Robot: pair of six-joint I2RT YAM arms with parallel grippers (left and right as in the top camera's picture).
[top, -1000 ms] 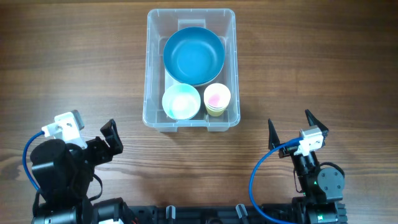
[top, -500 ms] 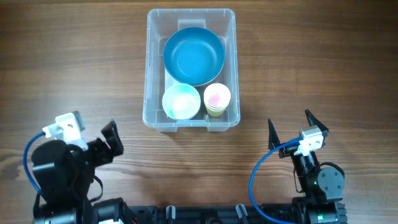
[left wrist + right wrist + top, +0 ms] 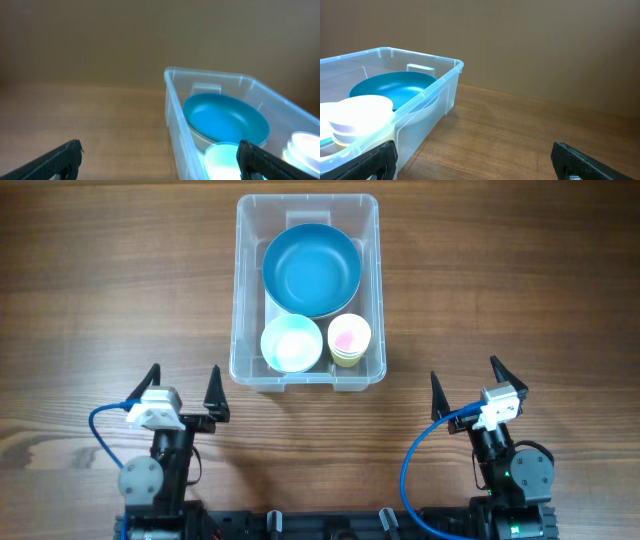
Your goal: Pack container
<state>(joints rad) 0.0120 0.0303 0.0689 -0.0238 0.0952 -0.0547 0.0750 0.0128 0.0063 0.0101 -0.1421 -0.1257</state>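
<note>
The clear plastic container point(image 3: 243, 290) stands at the table's middle back. It holds a large blue bowl point(image 3: 311, 269), a small pale bowl point(image 3: 291, 343) and a stack of small cups point(image 3: 349, 338). The container also shows in the left wrist view point(image 3: 172, 115) and in the right wrist view point(image 3: 427, 97). My left gripper point(image 3: 183, 387) is open and empty, near the front left, short of the container's front left corner. My right gripper point(image 3: 466, 379) is open and empty at the front right.
Bare wooden table point(image 3: 100, 290) lies to the left and right of the container. The arm bases sit at the front edge.
The left arm has swung from a folded pose at the far left into an upright pose, with its open gripper pointing toward the container. The right arm has not moved.
</note>
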